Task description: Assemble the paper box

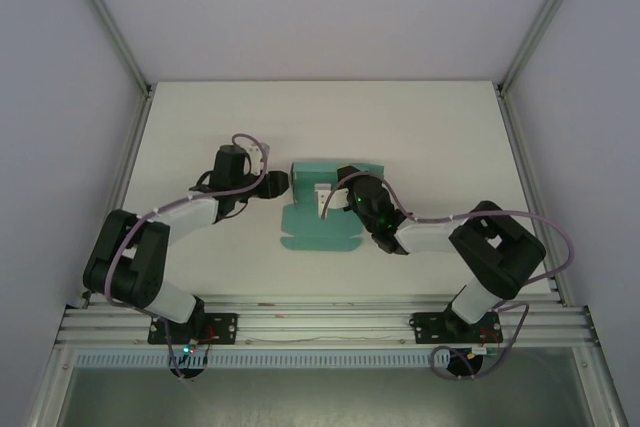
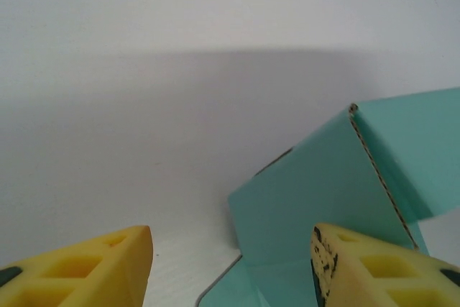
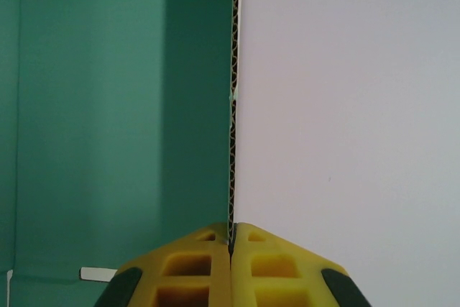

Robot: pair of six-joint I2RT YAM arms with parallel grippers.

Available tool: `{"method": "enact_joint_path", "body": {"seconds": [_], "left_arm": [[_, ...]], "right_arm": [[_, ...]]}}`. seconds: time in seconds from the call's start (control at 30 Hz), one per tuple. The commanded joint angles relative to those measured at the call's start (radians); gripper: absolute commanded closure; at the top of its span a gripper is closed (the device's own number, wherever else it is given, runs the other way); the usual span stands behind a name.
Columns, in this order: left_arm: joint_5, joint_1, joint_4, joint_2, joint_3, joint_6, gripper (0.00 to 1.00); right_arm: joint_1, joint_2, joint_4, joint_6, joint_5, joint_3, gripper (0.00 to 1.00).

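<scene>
Assembly barely begun: my right end effector (image 3: 231, 241) clamps one raised flap of the paper box (image 1: 305, 222); my left end effector (image 2: 231, 260), fingers apart, sits at its nine o'clock; only the front part lies flat.

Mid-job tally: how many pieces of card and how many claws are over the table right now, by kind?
Paper box, teal card sheet: 1
Claws: 2, the left claw open, the right claw pinching an edge of the card
Total: 3
</scene>
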Motion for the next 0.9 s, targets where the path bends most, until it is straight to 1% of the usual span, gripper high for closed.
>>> {"method": "enact_joint_path", "body": {"seconds": [0.0,0.2,0.33,0.5,0.6,0.7,0.87], "left_arm": [[-0.038,-0.026,0.091,-0.04,-0.055,0.033,0.41],[-0.019,-0.048,0.238,-0.056,-0.138,0.085,0.41],[-0.084,-0.066,0.276,-0.027,-0.141,0.1,0.42],[-0.115,-0.097,0.323,0.027,-0.121,0.115,0.42],[-0.143,-0.12,0.325,0.061,-0.102,0.131,0.43],[-0.193,-0.14,0.345,0.081,-0.097,0.142,0.48],[-0.252,-0.17,0.395,0.091,-0.108,0.165,0.48]], "right_arm": [[0.004,-0.02,0.017,0.006,0.024,0.01,1.0],[0.003,-0.017,0.01,0.011,0.008,0.007,1.0],[0.004,-0.02,0.011,0.016,0.0,0.007,1.0],[0.004,-0.014,-0.024,0.027,-0.022,0.011,1.0],[0.005,-0.011,-0.022,0.017,-0.025,0.008,1.0],[0.005,-0.011,-0.032,0.006,-0.034,0.005,1.0],[0.006,0.003,-0.078,0.008,-0.041,0.015,1.0]]}}
